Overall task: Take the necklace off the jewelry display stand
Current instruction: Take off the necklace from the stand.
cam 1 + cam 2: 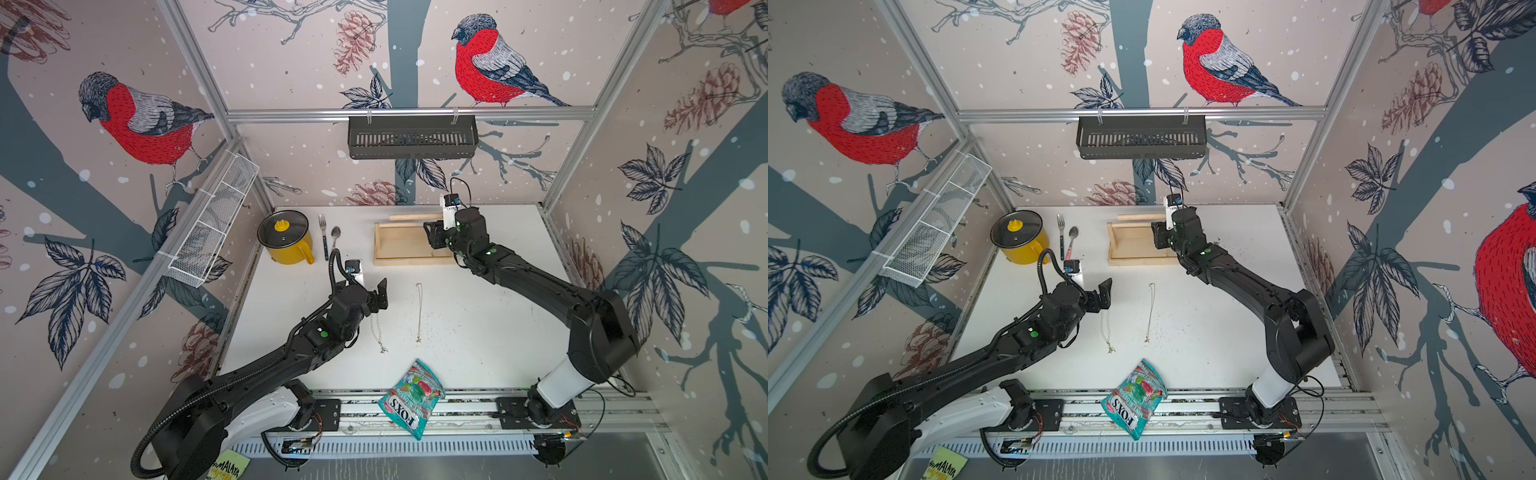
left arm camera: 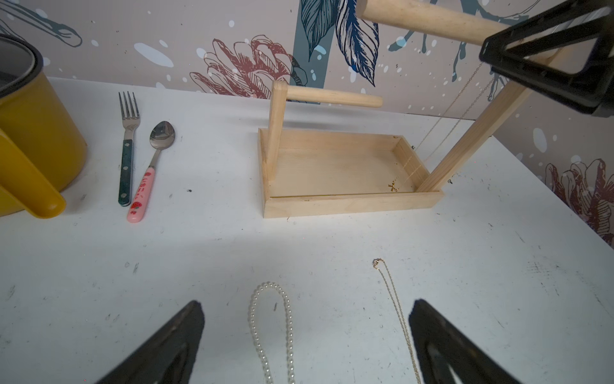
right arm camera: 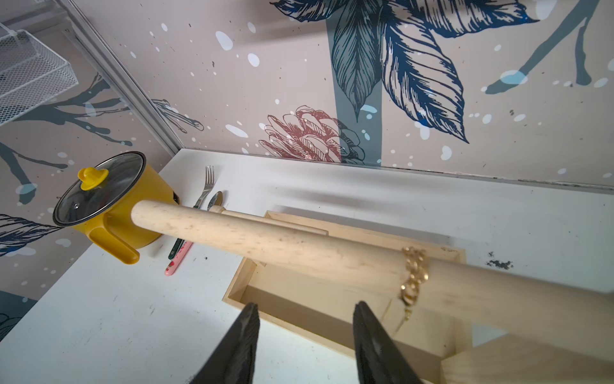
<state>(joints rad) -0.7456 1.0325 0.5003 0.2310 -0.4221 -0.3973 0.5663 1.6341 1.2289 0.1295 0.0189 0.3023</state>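
Beside the pot (image 1: 286,249): stand (image 1: 399,245) on the table (image 1: 478,332), tray's long side along the back wall (image 1: 316,174).
Bar (image 3: 265,242): level, free end pointing at the pot.
Necklace (image 3: 413,276): gold, looped over the bar's end far from the pot; wrist views show it, top views only the right arm (image 1: 540,282) covering it.
Right claw (image 3: 305,306): fingers apart, empty, just beside the necklace.
Left claw (image 2: 307,304): wide apart above a pearl string (image 2: 288,316).
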